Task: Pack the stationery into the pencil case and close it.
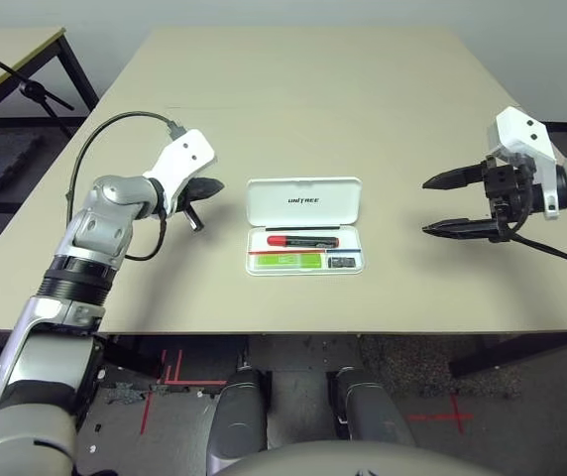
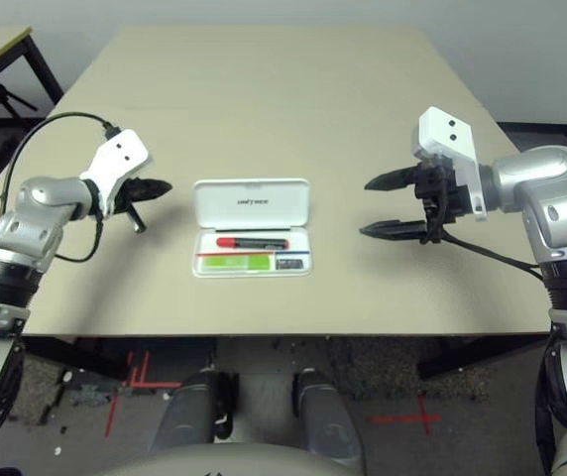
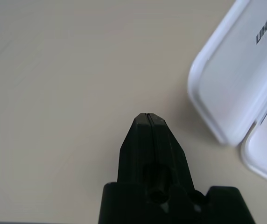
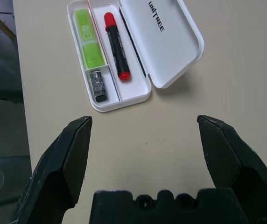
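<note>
Hovering clenched and empty, left claw [image 3: 148, 115]; hovering released on the right, right claw [image 4: 144, 117]. Lying open mid-tabletop [image 1: 402, 119], lid [image 1: 303, 202] leaning far: pencil case [image 1: 255, 238], likely light, stiff, slippery; best lifting by lid's far rim, then pressing shut.
</note>
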Controlling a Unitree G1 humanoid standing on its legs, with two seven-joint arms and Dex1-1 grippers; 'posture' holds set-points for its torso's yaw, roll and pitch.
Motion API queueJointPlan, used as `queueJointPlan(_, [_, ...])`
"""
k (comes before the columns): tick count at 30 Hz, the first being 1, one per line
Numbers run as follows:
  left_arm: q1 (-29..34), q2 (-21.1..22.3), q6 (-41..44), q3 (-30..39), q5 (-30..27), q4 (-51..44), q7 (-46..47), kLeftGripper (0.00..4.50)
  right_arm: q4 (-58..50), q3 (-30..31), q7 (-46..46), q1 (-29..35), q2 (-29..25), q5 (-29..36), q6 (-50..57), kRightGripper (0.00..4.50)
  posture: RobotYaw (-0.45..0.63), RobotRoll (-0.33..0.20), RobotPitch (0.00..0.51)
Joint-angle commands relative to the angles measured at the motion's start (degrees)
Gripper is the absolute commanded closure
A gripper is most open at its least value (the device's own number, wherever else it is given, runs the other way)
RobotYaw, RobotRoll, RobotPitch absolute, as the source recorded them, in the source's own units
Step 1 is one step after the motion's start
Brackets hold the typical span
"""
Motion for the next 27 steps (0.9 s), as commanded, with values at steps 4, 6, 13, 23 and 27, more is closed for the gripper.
queueJointPlan(4, [-1.98, -2.89, -1.11, 0.35, -0.05, 3.62, -0.46, 4.45, -0.47, 0.93, -0.55, -0.47, 1.11, -0.36, -0.69, 0.00, -0.06, 0.000, 0.041])
queueJointPlan(6, [-2.05, -3.42, -1.37, 0.18, 0.08, 3.98, -0.81, 4.45, -0.51, 0.92, -0.70, -0.41, 1.25, -0.44, -0.80, 0.00, -0.06, 0.000, 0.041])
queueJointPlan(13, [-1.22, -4.92, -2.02, -0.06, -0.51, 3.33, -2.45, 4.45, -0.53, 0.89, -1.12, -0.35, 1.50, -0.45, -0.99, 0.00, -0.06, 0.000, 0.039])
queueJointPlan(23, [4.12, -4.57, -3.70, -0.60, -4.91, -5.83, -11.55, 4.45, 0.29, 1.47, -1.41, -0.69, 2.15, -1.60, -1.81, 0.00, -0.06, 0.000, 0.043])
queueJointPlan(27, [6.06, -4.79, -2.66, -1.43, -4.91, -8.55, -13.08, 4.45, 0.39, 1.63, -1.45, -0.62, 2.29, -1.90, -2.02, 0.00, -0.06, 0.000, 0.044])
